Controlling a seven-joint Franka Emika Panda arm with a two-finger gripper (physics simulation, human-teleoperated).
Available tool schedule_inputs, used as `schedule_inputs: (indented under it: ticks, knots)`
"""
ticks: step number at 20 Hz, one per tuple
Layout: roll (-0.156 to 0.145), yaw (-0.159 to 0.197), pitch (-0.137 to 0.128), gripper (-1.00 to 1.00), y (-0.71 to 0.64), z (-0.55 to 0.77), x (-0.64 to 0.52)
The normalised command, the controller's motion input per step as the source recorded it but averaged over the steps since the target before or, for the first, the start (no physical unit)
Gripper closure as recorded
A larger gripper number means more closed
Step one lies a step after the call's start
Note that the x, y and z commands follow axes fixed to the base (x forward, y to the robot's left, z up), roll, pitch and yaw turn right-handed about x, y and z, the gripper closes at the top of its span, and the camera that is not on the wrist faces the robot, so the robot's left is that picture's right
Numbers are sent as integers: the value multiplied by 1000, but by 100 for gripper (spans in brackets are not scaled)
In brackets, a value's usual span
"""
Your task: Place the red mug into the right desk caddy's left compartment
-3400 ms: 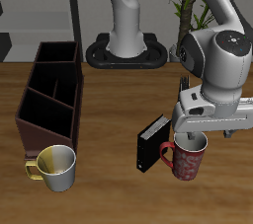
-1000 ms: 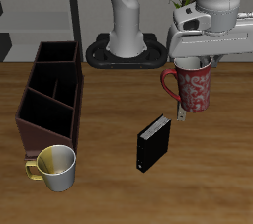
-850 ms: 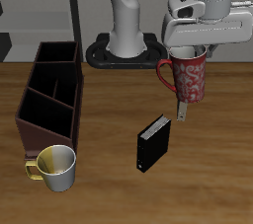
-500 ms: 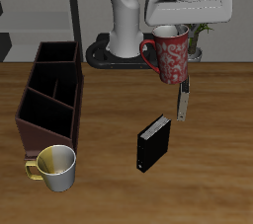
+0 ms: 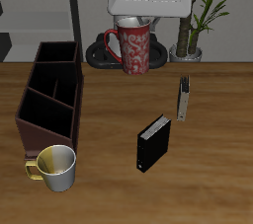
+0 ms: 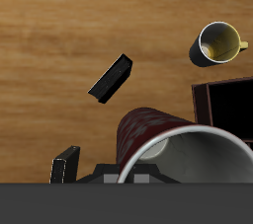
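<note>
The red mug (image 5: 134,47) with its pale speckled pattern hangs high above the table, upright, handle toward the caddy side; my gripper (image 5: 145,22) is shut on its rim. In the wrist view the red mug (image 6: 148,134) fills the near field, its grey inside showing, and my fingertips show at the bottom edge, one on each side of the mug's rim. The right desk caddy (image 5: 53,90) is a long dark maroon-brown box with three sections standing on the table; one corner of the caddy (image 6: 229,103) shows in the wrist view. The mug is apart from the caddy, farther back and well above it.
A silvery-cream mug with a yellow handle (image 5: 55,167) stands by the caddy's near end, also seen as the cream mug (image 6: 217,42). A black book (image 5: 153,142) stands mid-table, a thinner grey book (image 5: 183,98) behind it. A potted plant (image 5: 194,11) stands at the back.
The gripper has lifted the red mug off the table and carried it upward and sideways across the table toward the caddy's side. The books and cream mug have not moved.
</note>
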Motion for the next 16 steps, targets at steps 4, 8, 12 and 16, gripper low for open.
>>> schedule_inputs:
  ticks: [4, 8, 12, 16]
  knots:
    - [12, -49, 28, 100, -465, 26, -71]
    - [-6, 5, 6, 100, -532, -26, -36]
    - [-50, 7, 11, 100, -633, -14, -40]
    - [41, -6, 35, 100, -446, 40, 3]
